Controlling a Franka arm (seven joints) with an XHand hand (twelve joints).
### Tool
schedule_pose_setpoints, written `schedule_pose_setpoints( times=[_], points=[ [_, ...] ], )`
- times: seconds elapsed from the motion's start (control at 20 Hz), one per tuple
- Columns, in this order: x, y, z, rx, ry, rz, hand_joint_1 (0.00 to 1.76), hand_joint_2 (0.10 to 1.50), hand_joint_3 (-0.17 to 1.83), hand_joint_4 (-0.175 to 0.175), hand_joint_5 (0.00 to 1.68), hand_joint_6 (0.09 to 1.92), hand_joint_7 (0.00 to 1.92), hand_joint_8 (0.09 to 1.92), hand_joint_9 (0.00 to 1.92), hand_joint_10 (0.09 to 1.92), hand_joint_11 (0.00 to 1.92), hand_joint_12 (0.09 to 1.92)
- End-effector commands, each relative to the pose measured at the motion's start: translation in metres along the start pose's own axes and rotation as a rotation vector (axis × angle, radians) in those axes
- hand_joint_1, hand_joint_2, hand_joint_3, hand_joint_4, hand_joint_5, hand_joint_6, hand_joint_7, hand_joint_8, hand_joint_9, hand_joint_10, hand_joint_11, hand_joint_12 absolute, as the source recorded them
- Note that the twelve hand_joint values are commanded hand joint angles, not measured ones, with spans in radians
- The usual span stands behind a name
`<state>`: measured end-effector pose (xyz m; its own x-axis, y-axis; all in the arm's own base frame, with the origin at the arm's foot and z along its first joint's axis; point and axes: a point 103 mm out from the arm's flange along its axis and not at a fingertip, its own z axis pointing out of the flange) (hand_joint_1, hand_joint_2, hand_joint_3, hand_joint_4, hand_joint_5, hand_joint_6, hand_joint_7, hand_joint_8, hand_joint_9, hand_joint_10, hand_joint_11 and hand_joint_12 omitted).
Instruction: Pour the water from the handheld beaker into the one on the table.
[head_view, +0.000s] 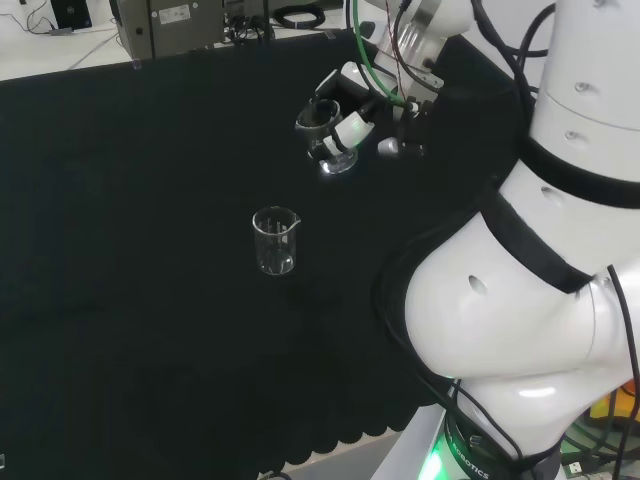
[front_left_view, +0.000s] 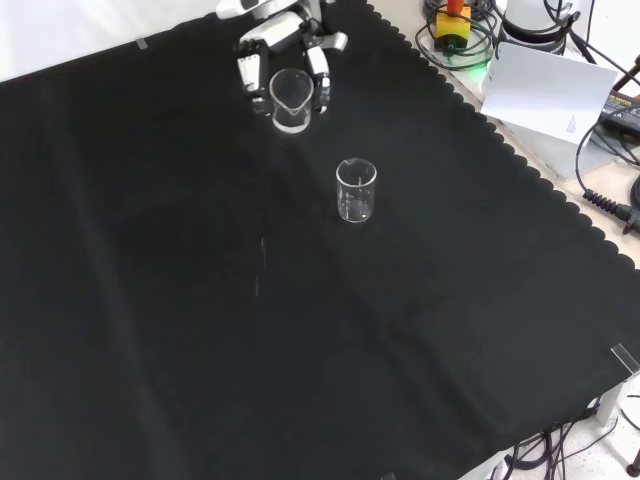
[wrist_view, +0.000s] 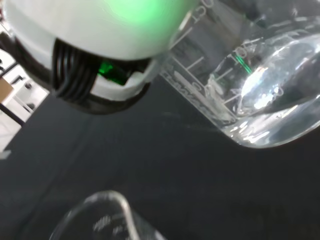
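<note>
gripping a tilted beaker (head_view: 333, 150), the hand (head_view: 345, 118) hovers near what seems an empty beaker (head_view: 275, 241).

In the front view we see the clear glass beaker on the cloth (front_left_view: 356, 190) standing nearer and right of the hand-held clear glass beaker (front_left_view: 290, 99), well apart.

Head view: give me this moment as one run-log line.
hand: shut on held beaker, raised | table beaker: upright on cloth, apart | pour: not started
</note>
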<state>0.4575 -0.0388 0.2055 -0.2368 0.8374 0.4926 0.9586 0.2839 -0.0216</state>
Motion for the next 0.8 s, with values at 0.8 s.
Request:
schedule_pose_setpoints(
  times=[0.8],
  points=[
    [0.056, -0.044, 0.041, 0.323, -0.348, 0.075, 1.44, 0.57, 0.66, -0.175, 1.46, 0.27, 1.41, 0.39, 1.66, 0.09, 1.48, 0.59]
  ],
)
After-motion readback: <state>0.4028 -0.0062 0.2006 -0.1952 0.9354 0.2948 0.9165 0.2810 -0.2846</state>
